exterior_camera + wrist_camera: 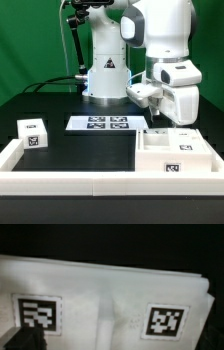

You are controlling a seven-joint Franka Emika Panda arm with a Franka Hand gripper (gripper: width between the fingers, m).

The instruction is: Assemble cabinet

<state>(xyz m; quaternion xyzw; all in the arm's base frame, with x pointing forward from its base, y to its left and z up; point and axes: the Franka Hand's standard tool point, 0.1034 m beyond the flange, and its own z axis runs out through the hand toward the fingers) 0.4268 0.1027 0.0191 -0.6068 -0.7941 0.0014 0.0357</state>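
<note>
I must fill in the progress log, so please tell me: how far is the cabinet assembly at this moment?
Done: a tagged door panel already sits in the cabinet frame; the small tagged box lies apart at the exterior view's left. In hand: the end effector is low over the cabinet frame, whose tagged face fills the wrist view; a grip cannot be confirmed. Left: fitting the box into the frame.

The cabinet (156,161) looks like smooth white plastic, seemingly matt; the table (90,150) is matt black.
</note>
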